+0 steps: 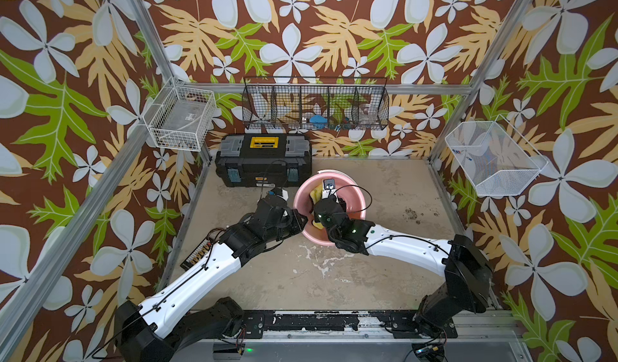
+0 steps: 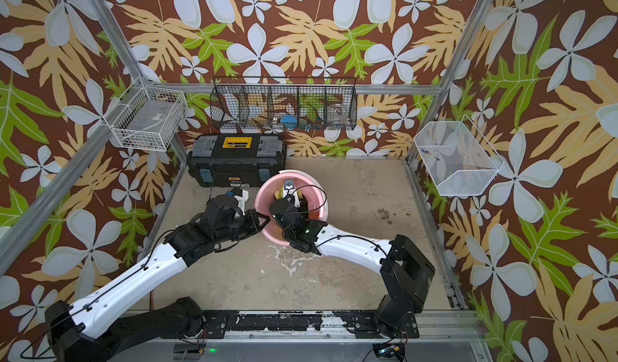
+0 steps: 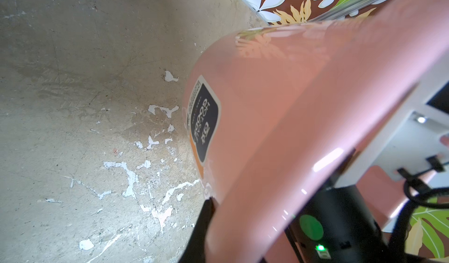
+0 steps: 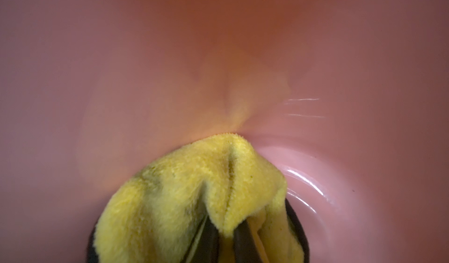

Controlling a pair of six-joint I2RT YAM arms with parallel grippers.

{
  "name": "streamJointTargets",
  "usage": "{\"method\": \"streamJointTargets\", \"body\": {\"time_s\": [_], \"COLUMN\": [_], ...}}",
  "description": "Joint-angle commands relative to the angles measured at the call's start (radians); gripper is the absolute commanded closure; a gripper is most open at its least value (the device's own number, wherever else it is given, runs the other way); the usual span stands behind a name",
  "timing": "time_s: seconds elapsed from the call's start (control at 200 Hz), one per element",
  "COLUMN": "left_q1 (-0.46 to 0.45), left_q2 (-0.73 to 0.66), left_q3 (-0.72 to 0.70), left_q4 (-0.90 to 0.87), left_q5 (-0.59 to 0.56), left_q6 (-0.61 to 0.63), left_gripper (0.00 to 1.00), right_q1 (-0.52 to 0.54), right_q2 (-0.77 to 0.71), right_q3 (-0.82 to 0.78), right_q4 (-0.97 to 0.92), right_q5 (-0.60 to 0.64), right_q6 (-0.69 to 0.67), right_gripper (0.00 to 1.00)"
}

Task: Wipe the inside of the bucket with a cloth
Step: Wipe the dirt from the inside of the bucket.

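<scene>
The round pink tapered plastic bucket [image 1: 352, 209] stands upright on the desk [image 1: 384, 260], just beside the black-and-yellow toolbox [image 1: 264, 159], at the near corner of that toolbox.

The right pincer [image 4: 224, 235] is inside the bucket. It is clamped on a fold of the yellow fluffy microfibre cloth [image 4: 194, 181], which presses against the inner wall.

The left pincer [image 1: 302, 222] is closed narrowly on the bucket rim on the left side.

Only the right wrist view shows the grip on the cloth. Both top views show only yellow patches beside the wrist. Only the left wrist view shows the dark label [image 3: 205, 120] on the outer wall.

Count: one bucket, one cloth, one toolbox, two pincers.
</scene>
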Motion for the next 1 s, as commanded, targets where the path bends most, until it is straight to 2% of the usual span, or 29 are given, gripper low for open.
{"method": "streamJointTargets", "body": {"time_s": [0.0, 0.115, 0.205, 0.465, 0.641, 0.781, 0.996], "left_q1": [-0.009, -0.009, -0.01, -0.012, -0.024, -0.032, -0.033], "left_q2": [-0.026, -0.048, -0.055, -0.033, -0.039, -0.055, -0.056], "left_q3": [-0.017, -0.041, -0.048, -0.059, -0.07, -0.074, -0.089], "left_q4": [0.107, 0.115, 0.118, 0.145, 0.165, 0.165, 0.168], "left_q5": [0.08, 0.076, 0.08, 0.084, 0.071, 0.06, 0.07], "left_q6": [-0.045, -0.052, -0.051, -0.045, -0.053, -0.053, -0.048], "left_gripper": [1.0, 1.0, 1.0, 1.0, 1.0, 1.0, 1.0], "right_q1": [-0.007, -0.028, -0.037, -0.037, -0.056, -0.109, -0.128], "right_q2": [0.015, 0.044, 0.084, 0.224, 0.313, 0.335, 0.351], "right_q3": [0.013, 0.065, 0.097, 0.235, 0.334, 0.325, 0.298], "right_q4": [0.046, -0.005, -0.013, -0.144, -0.248, -0.255, -0.208], "right_q5": [0.141, 0.177, 0.147, -0.079, -0.185, -0.293, -0.367], "right_q6": [0.084, 0.126, 0.108, 0.154, 0.201, 0.265, 0.258], "right_gripper": [1.0, 1.0, 1.0, 1.0, 1.0, 1.0, 1.0]}}
